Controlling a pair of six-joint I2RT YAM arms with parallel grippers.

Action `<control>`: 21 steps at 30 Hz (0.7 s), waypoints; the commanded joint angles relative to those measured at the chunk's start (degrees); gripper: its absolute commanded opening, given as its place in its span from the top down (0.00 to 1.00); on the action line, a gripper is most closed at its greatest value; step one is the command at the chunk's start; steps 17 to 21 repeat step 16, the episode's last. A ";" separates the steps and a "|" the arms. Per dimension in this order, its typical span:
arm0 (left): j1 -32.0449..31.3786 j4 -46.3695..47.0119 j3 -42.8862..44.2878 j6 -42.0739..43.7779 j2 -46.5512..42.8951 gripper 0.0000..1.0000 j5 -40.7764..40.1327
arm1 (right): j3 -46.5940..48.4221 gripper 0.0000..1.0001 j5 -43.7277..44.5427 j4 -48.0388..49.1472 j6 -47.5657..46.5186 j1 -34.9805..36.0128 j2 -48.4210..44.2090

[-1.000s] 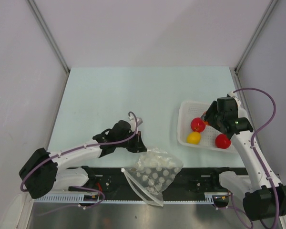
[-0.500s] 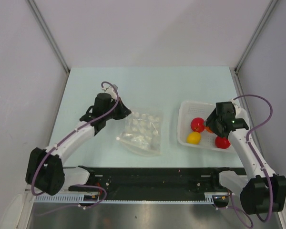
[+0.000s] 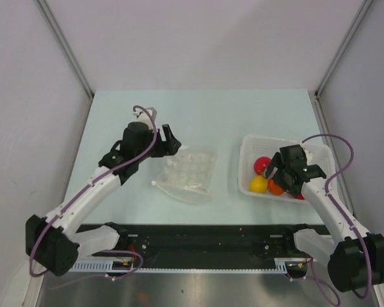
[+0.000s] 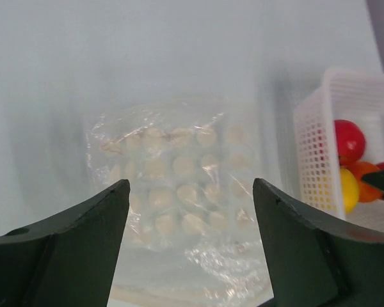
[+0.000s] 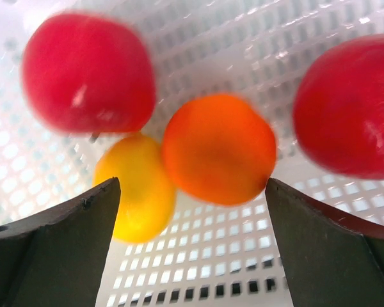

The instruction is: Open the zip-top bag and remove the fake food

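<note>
1. The left gripper (image 3: 168, 142) has its jaws spread wide with nothing between them. It hangs just beside the upper-left corner of the zip-top bag (image 3: 187, 173).
2. From that claw the bag lies at about 4 o'clock in the top view, flat on the table (image 3: 198, 109). Its wider run goes roughly 8 to 2 o'clock, and it holds rows of pale round pieces.
3. The right gripper (image 3: 280, 176) is also spread and holds nothing. It is poised directly over the fake food (image 5: 219, 148): two red, one orange and one yellow, all lying in the white basket (image 3: 275, 137).
4. The left arm is clearly nearer the bag, which sits at 9 o'clock from the right claw, well apart.
5. The left arm stretches from 7 toward 1 o'clock, with its wrist turned toward the bag. The right arm leans toward 11 o'clock, with its wrist tipped down.
</note>
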 commanded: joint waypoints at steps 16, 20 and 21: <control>-14.24 16.07 -23.96 -9.41 -45.02 0.03 14.81 | 0.11 0.00 -8.87 14.61 1.81 28.30 -20.12; -14.24 16.07 -23.96 -9.41 -45.02 0.03 14.81 | 0.11 0.00 -8.87 14.61 1.81 28.30 -20.12; -14.24 16.07 -23.96 -9.41 -45.02 0.03 14.81 | 0.11 0.00 -8.87 14.61 1.81 28.30 -20.12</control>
